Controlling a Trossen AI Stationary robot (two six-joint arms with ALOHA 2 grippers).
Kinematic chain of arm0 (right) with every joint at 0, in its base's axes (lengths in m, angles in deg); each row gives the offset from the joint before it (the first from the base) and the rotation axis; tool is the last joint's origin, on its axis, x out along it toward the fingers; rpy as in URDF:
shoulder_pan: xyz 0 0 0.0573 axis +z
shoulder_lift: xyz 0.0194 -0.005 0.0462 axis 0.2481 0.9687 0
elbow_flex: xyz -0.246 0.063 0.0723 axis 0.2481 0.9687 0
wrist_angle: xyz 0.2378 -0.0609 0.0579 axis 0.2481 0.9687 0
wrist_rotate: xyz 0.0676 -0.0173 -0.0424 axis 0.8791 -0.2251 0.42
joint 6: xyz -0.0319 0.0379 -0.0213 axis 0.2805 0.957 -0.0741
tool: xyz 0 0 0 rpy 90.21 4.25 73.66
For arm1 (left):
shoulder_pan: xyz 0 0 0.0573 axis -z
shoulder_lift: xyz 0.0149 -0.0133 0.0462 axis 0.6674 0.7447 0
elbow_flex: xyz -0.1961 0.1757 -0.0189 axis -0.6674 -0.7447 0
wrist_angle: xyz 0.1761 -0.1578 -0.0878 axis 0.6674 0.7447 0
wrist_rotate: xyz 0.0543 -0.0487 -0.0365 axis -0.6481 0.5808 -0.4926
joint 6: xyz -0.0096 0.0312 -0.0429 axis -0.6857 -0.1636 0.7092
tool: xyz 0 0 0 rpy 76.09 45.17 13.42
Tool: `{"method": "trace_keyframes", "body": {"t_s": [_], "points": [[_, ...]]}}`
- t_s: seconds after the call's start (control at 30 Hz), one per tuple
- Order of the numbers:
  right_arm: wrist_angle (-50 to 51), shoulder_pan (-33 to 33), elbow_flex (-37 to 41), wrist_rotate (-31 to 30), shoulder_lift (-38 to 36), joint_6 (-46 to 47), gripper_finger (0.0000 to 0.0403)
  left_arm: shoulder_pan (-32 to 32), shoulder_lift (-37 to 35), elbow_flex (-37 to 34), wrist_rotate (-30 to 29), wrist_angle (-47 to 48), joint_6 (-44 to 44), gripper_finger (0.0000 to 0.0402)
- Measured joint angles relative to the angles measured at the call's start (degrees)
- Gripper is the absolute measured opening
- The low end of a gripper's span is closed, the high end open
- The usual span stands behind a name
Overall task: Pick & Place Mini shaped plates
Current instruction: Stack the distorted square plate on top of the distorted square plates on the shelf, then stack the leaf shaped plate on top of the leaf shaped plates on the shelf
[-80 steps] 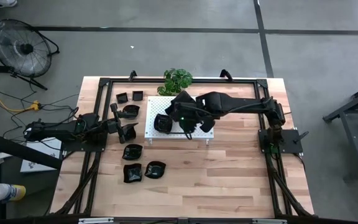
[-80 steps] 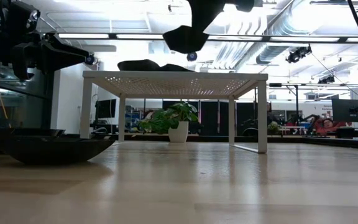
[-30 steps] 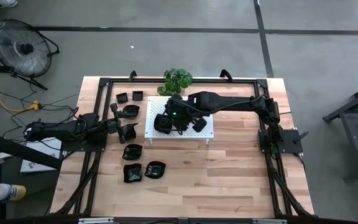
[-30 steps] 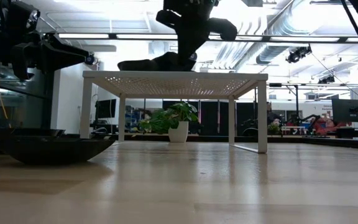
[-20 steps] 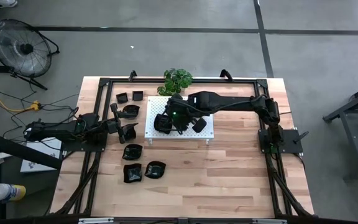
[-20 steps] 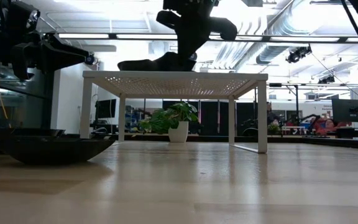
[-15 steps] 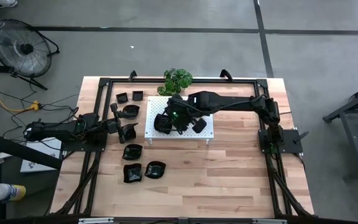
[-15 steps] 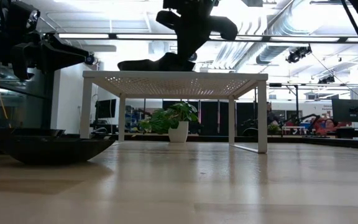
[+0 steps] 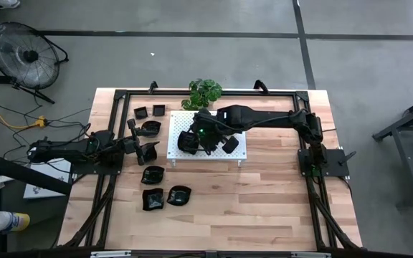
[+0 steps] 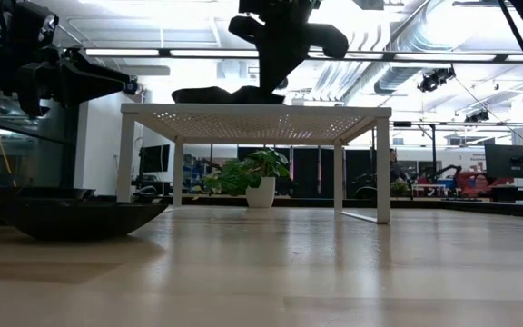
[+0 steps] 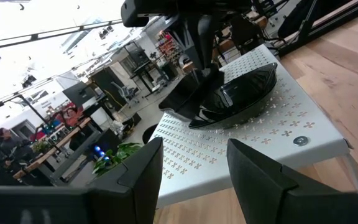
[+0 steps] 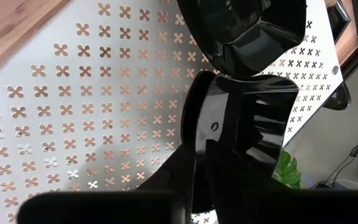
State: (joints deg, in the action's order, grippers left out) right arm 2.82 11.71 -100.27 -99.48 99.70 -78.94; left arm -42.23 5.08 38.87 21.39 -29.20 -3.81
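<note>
Glossy black shallow dish (image 12: 241, 143) sits on the white perforated board (image 9: 235, 148), right gripper (image 12: 219, 124) fingers pinching its rim. I'd part them fully, then lift straight up. Left gripper (image 11: 191, 168) waits, fingers apart.

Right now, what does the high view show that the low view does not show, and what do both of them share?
Only the high view shows the small plates at the table's far left, the wavy plates on the bare wood, and the fan on the floor.

Only the low view shows the room's ceiling lights.

Both show the white board, the green plant, and the right end effector on the plates on the board.
</note>
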Motion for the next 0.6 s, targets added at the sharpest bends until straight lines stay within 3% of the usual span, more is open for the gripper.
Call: {"method": "trace_keyframes", "body": {"t_s": [0.43,0.6], "points": [[-0.04,0.35,0.00,-1.15,-0.14,3.90,0.0098,0.00,-0.01,0.00,0.02,0.02,-0.01,0.0175],[0.02,2.03,-0.02,-5.32,-1.33,6.97,0.0118,0.00,0.00,0.00,0.02,0.02,-0.01,0.0175]]}}
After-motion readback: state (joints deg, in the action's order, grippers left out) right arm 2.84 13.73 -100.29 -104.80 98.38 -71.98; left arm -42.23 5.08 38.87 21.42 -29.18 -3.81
